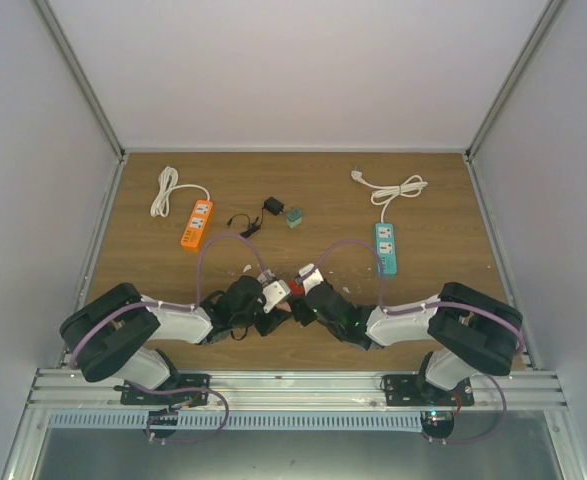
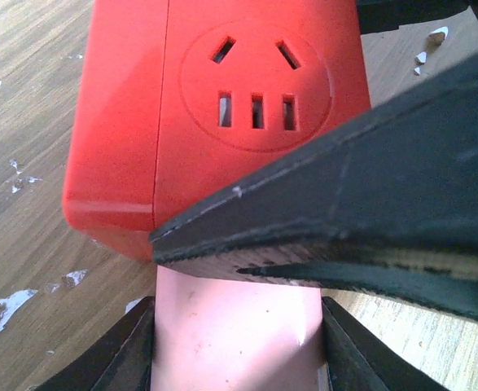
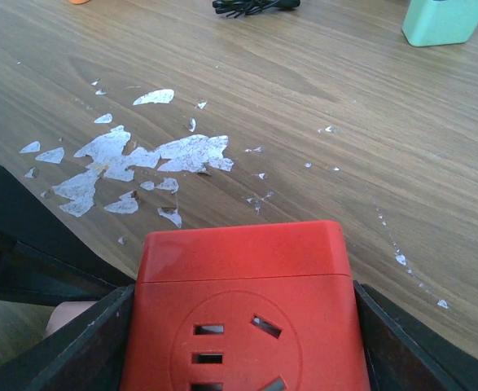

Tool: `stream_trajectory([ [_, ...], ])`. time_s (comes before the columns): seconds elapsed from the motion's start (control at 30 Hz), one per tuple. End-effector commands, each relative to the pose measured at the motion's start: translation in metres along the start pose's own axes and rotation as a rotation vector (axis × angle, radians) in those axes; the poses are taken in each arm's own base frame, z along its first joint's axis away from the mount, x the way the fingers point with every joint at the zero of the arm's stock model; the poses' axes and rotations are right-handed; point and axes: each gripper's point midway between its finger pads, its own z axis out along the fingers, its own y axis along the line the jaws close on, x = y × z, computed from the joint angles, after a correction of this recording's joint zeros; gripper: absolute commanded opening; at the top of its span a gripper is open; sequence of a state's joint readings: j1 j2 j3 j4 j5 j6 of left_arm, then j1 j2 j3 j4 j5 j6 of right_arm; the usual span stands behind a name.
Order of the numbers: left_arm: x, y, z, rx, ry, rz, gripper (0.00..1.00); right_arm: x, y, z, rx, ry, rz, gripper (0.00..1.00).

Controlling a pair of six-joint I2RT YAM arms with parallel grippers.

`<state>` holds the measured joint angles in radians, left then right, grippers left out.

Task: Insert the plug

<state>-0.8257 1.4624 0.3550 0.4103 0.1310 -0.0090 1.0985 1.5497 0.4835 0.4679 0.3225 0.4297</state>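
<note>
I count two power strips on the surface: one orange power strip at upper left, one teal power strip at upper right. Two white cords: left cord, right cord. One black adapter, one green cube, one red socket cube, one pink piece.

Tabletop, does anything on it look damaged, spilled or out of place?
Yes. White flaky patches scatter across the wooden tabletop just beyond the red socket cube in the right wrist view; they look like peeled finish or stuck residue. Nothing else looks spilled or askew.
</note>
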Motion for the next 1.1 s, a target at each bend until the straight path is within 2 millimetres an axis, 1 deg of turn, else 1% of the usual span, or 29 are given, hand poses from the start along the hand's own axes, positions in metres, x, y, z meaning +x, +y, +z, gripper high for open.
stream_trajectory([
  [0.0,-0.151,0.071,-0.037,-0.347,-0.558,-0.094,0.12,0.028,0.188,-0.081,-0.919,0.220,0.026,0.47],
  [0.2,-0.154,0.059,-0.049,-0.325,-0.614,0.046,0.12,0.033,0.195,-0.091,-0.997,0.226,-0.008,0.47],
  [0.3,-0.159,0.061,-0.053,-0.333,-0.636,0.070,0.13,0.034,0.197,-0.093,-1.014,0.230,-0.014,0.47],
  [0.5,-0.166,0.074,-0.058,-0.349,-0.665,0.020,0.13,0.032,0.197,-0.097,-1.028,0.218,-0.003,0.47],
  [0.8,-0.173,0.077,-0.057,-0.338,-0.676,-0.023,0.13,0.034,0.198,-0.099,-1.050,0.215,0.006,0.47],
  [1.07,-0.179,0.078,-0.064,-0.295,-0.697,-0.057,0.13,0.032,0.201,-0.105,-1.087,0.207,0.005,0.47],
])
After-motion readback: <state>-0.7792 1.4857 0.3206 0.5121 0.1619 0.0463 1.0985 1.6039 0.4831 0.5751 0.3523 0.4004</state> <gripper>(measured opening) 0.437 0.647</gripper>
